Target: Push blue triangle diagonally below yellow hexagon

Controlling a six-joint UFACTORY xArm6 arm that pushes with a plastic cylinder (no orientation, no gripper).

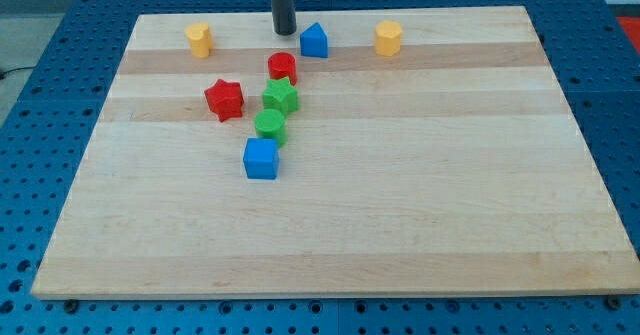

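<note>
Blue triangle point(314, 40) sits near the bench's point(400, 205) top edge, level with the yellow hexagon point(388, 37) and well to the view's left of it, so nothing of the diagonal placement shows as done. My tip point(285, 32) rests just left of the triangle, a small gap between them; no jaws on this rig, just the rod. Judged remaining: carry the triangle rightward and down, ending below and beside the hexagon.
</note>
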